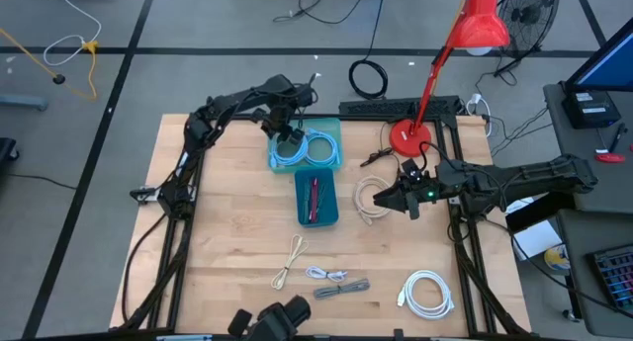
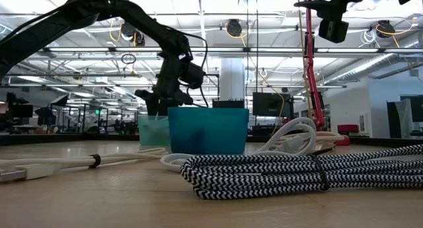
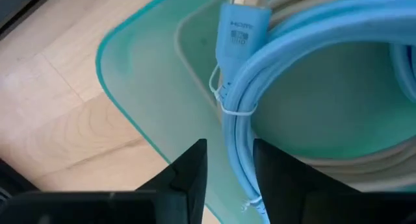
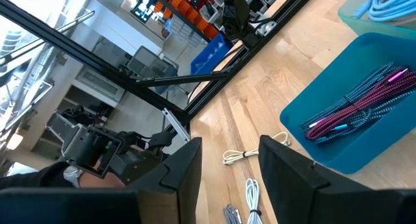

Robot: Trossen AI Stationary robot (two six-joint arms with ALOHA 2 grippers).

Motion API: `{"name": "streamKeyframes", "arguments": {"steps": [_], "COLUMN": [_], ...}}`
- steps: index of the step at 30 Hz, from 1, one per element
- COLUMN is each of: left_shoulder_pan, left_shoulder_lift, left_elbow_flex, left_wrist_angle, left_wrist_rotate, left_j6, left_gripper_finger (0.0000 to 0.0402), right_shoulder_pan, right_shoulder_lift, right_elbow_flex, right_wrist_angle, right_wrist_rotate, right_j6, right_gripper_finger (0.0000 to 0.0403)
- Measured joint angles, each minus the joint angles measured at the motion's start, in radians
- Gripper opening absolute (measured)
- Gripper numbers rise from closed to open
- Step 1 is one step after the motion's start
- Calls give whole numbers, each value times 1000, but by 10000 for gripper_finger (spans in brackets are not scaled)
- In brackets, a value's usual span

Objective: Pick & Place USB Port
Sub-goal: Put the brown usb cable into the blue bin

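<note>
Left pincer (image 3: 229,178) astride blue cable (image 3: 260,74) in teal tray (image 3: 140,107).

The desk (image 1: 227,242) carries two bins, one teal (image 1: 332,133) and one blue (image 1: 302,201), five loose cable bundles, and one red lamp (image 1: 410,135).

"HDMI" moulded on the light blue cable's plug (image 3: 238,30), nothing else legible

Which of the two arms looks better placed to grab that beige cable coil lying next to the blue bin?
The right, probably. The right gripper hovers open right beside the beige cable coil, while the left gripper is over the light teal tray, its fingers straddling the blue cable.
</note>
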Motion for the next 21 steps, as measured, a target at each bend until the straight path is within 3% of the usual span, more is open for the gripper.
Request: {"name": "streamKeyframes", "arguments": {"steps": [8, 14, 21], "left_shoulder_pan": [-6, -11, -75], "left_shoulder_lift": [-17, -103, -240], "left_elbow_flex": [62, 134, 154], "left_wrist_angle": [-44, -22, 42], "left_wrist_rotate": [-53, -67, 54], "left_j6": [91, 113, 119], "left_gripper_finger": [130, 131, 131], "right_shoulder_pan": [0, 0, 0], "right_shoulder_lift": [0, 0, 0], "right_elbow_flex": [0, 0, 0], "right_wrist_angle": [0, 1, 7], "right_wrist_rotate": [0, -1, -2], "right_j6": [7, 6, 4], "right_gripper_finger": [141, 141, 141]}}
